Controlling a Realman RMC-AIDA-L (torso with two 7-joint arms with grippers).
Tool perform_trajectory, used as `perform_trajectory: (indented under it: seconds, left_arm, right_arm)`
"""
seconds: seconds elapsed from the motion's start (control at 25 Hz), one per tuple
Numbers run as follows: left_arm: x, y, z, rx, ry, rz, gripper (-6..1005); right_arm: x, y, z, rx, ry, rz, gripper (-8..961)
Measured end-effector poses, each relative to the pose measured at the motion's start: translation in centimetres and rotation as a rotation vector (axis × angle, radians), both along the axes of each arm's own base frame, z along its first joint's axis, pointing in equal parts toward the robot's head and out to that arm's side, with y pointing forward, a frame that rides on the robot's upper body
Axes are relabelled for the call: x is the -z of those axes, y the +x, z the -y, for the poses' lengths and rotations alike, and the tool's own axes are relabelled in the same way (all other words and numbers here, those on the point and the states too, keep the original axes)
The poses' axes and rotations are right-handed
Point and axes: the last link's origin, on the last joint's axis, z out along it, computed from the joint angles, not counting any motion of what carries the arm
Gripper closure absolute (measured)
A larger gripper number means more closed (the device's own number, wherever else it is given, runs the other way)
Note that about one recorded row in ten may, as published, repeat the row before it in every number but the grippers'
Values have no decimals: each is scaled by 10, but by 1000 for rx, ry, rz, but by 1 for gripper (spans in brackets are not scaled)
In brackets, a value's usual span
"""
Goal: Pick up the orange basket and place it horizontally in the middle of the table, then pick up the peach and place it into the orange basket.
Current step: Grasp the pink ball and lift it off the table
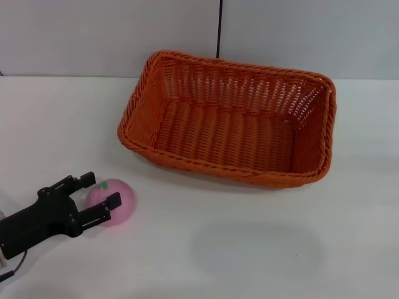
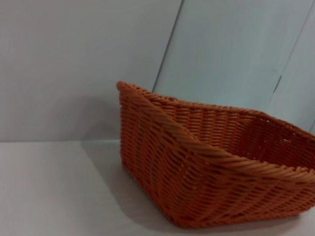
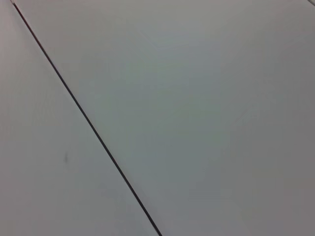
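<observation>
From the head camera we see the whole scene: the orange basket [image 1: 227, 119] sits upright on the table [image 1: 262, 249], its long side running across the view, slightly rotated, toward the far edge near the wall at about twelve o'clock from the table's middle. The basket holds nothing. Well apart from it, at about eight o'clock, the peach [image 1: 113, 202] rests on the white surface with its green leaf mark facing up.

The left gripper [image 1: 100, 194] comes in from the lower left corner — a black arm reaching toward two o'clock. Its fingers [image 1: 103, 213] are spread, one on the far side of the peach and one on the near side, so the fruit lies between them. We cannot tell whether either finger actually touches the pink skin (the near one overlaps it in the picture). Part of the peach is hidden behind the gripper body.

The left wrist camera shows something the head view does not: the basket from low down, its braided rim and slatted side wall [image 2: 197, 162] seen nearly level, with the grey wall behind. It shows neither the peach nor the gripper's own fingers, and the basket is cut off at the picture's edge.

The right wrist camera gives only a pale surface crossed by a thin dark seam [image 3: 83, 115] — the right gripper appears in no view.
</observation>
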Motion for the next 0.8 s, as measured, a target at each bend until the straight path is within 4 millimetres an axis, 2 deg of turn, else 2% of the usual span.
perform_trajectory:
  seconds: [0.44, 0.68, 0.76, 0.8]
  left_arm:
    - [6, 0, -1, 5, -22, -20, 175]
    - [7, 2, -3, 6, -17, -16, 353]
    - [7, 3, -3, 9, -17, -15, 551]
    - [7, 3, -3, 11, -17, -14, 566]
  right_arm:
    - [2, 4, -6, 35, -16, -18, 404]
    - [3, 8, -7, 63, -25, -28, 405]
    - [3, 9, -8, 68, -27, -29, 405]
    - [4, 9, -8, 70, -28, -30, 405]
